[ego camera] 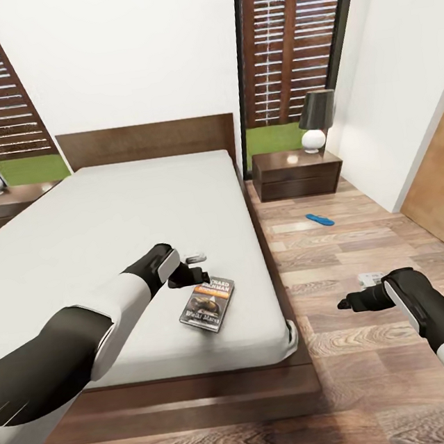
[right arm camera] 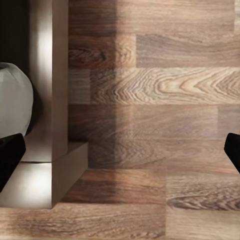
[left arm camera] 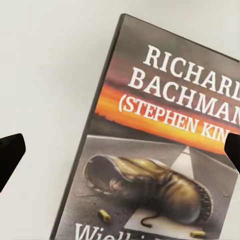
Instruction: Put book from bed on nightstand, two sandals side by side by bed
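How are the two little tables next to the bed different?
The right nightstand shows whole, standing on the wood floor; the left nightstand is cut off by the picture's edge and partly hidden behind the bed. The right nightstand has a blue sandal on the floor in front of it; none shows by the left nightstand. Both are dark brown wood, and each carries a lamp with a dark shade and round white base.
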Controlling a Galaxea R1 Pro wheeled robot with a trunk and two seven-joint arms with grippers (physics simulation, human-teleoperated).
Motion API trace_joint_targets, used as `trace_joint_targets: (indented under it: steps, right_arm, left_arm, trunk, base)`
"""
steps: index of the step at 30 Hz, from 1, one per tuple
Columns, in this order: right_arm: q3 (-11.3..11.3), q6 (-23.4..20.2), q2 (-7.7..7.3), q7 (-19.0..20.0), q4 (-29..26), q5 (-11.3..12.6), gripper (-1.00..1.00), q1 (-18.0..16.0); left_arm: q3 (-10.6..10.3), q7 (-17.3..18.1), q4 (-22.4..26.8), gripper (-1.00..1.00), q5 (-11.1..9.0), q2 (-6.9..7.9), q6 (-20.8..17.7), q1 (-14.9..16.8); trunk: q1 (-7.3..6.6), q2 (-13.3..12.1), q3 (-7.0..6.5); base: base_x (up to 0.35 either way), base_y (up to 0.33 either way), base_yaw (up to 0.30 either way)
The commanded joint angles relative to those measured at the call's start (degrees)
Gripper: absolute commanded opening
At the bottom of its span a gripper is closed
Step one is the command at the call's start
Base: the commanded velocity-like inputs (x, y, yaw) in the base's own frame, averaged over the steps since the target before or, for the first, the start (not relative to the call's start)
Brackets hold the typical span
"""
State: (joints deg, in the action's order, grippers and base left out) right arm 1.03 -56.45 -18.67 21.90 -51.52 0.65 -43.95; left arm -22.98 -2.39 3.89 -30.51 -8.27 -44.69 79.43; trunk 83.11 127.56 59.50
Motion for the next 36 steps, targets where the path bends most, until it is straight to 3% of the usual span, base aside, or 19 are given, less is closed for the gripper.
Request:
trace_joint_targets:
  steps: [1,6,36]
  right_arm:
    - [0.1,-0.2,-0.05,0.1,0.0,0.1,1.00,0.0]
    - [0.1,-0.2,0.01,0.0,0.0,0.1,1.00,-0.1]
    - [0.1,-0.2,-0.02,0.0,0.0,0.1,1.00,-0.1]
  left_arm:
    - [-0.4,-0.3,0.1,1.00,-0.6,0.00,-0.2,0.0]
    - [-0.4,-0.3,0.1,1.00,-0.6,-0.01,-0.2,0.0]
    - [-0.4,-0.3,0.1,1.00,-0.6,-0.14,-0.2,0.0]
  trunk:
    - [0.21,0.4,0.23]
    - [1.31,2.4,1.13]
    - [1.31,2.4,1.13]
  base:
    - [0.000,0.000,0.000]
    - [0.000,0.000,0.000]
    - [0.000,0.000,0.000]
